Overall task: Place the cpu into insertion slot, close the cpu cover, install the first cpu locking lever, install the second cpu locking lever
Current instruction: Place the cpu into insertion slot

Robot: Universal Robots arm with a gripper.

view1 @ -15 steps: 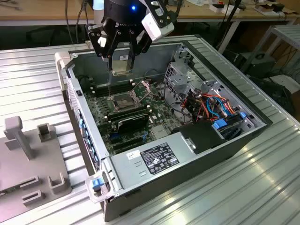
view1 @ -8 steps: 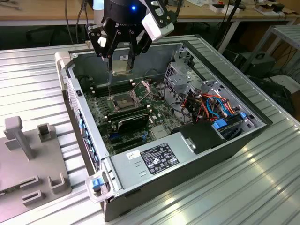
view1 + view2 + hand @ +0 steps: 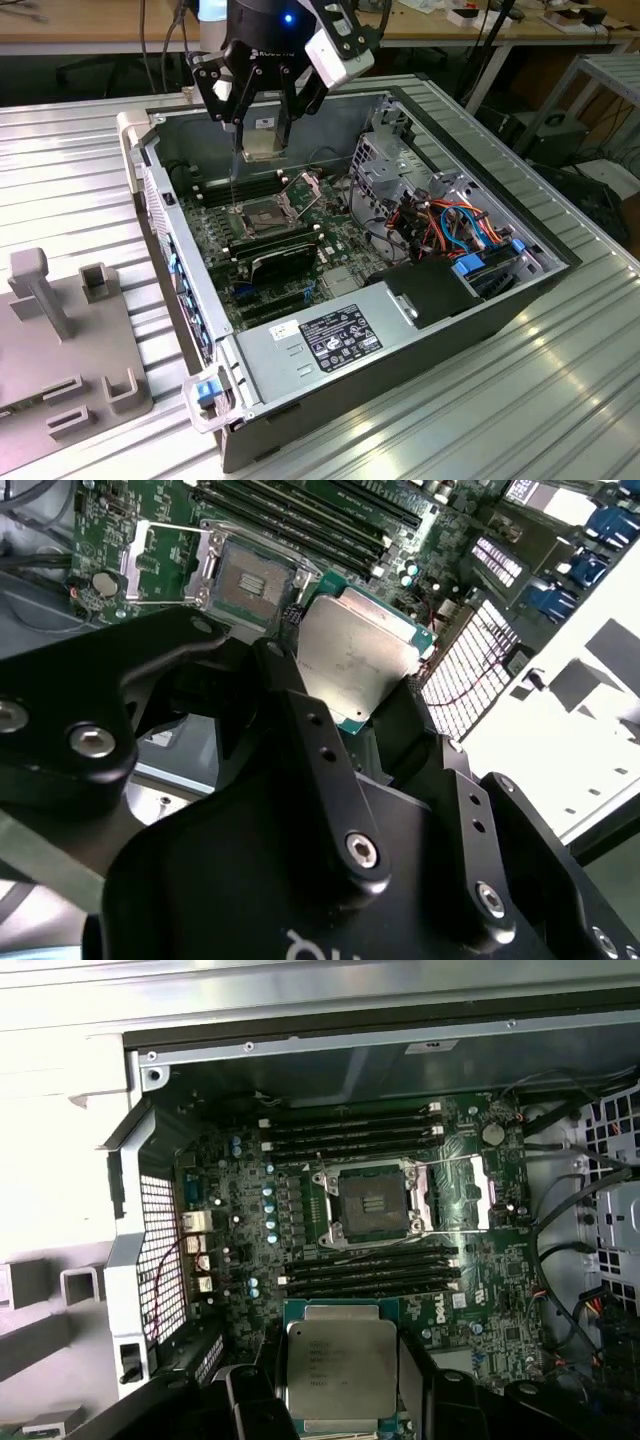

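- Exterior view: the claw (image 3: 263, 122) hangs over the open computer case (image 3: 420, 350), clenched on the cpu (image 3: 262, 142), which is clear of the board below.
- In both wrist views the black fingers (image 3: 305, 730) press on opposite edges of the cpu (image 3: 355, 650) (image 3: 340, 1365); its silvery top plate faces the cameras, with a green edge showing round it.
- The claw (image 3: 360, 695) (image 3: 340, 1402) holds the chip level, as far as the pictures show.
- In the exterior view the insertion slot (image 3: 262, 215) lies at six o'clock from the claw, well below it, bare and dark inside its silver rim.
- The cpu cover (image 3: 303, 192) stands swung open on its hinge at about two o'clock from the slot. In the first wrist view the cover (image 3: 455, 1195) lies just beside the insertion slot (image 3: 372, 1203).
- Long black memory slots (image 3: 350, 1132) run on both sides of the socket on the green circuit board (image 3: 225, 1230).
- A black card (image 3: 285, 262) sits at five o'clock from the slot, a labelled power supply (image 3: 330, 340) beyond it.
- Coloured cables (image 3: 450, 225) bunch at three o'clock.
- The case rests on a ribbed metal worktop (image 3: 520, 410); a grey fixture (image 3: 70, 340) sits at eight o'clock from the case.
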